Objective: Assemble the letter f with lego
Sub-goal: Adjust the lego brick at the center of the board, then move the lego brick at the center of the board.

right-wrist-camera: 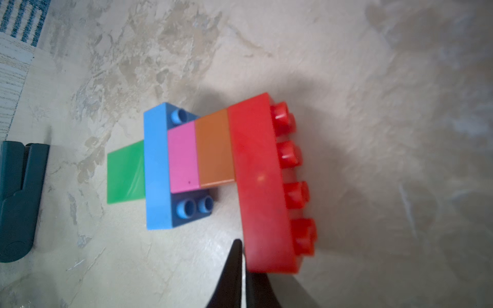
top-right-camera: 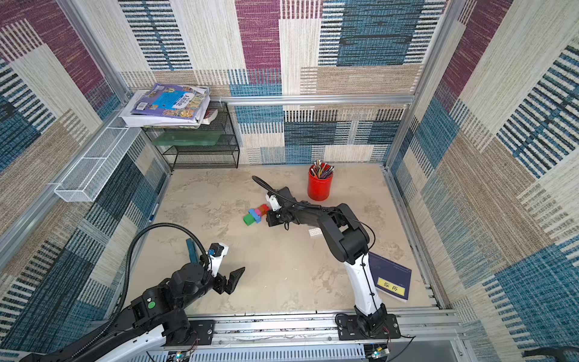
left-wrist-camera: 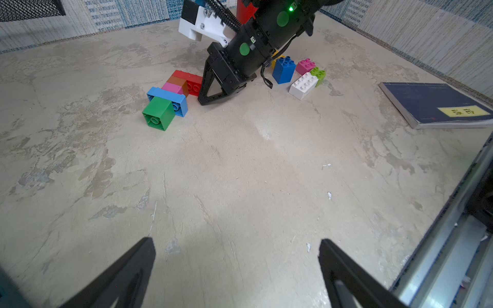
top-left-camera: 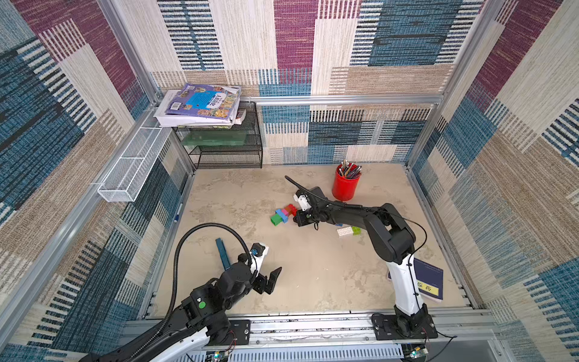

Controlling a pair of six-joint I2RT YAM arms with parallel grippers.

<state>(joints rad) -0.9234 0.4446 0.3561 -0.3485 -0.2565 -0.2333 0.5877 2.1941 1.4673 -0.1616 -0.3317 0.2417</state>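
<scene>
Beside the red brick (right-wrist-camera: 261, 181), right jaws sit clenched together; left jaws gape wide.

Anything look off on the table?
The joined lego stack lies on its side on the table, studs pointing sideways. The shut right claw sits beside the end of its red brick. Nothing looks spilled or broken.

My tabletop (top-left-camera: 313, 275) is mottled beige. Near its middle a joined row of bricks (top-left-camera: 283, 214) lies on its side: green, blue, pink, orange, red. To my right, a white brick (top-left-camera: 344, 231) sits just beside a lime brick (top-left-camera: 356, 230). A red cup (top-left-camera: 345, 188) stands farther back. A dark notebook (top-left-camera: 430, 279) lies at the front right, a teal bar (top-left-camera: 223, 254) lies to my left, and a mesh rack (top-left-camera: 228, 153) fills the far left corner.
</scene>
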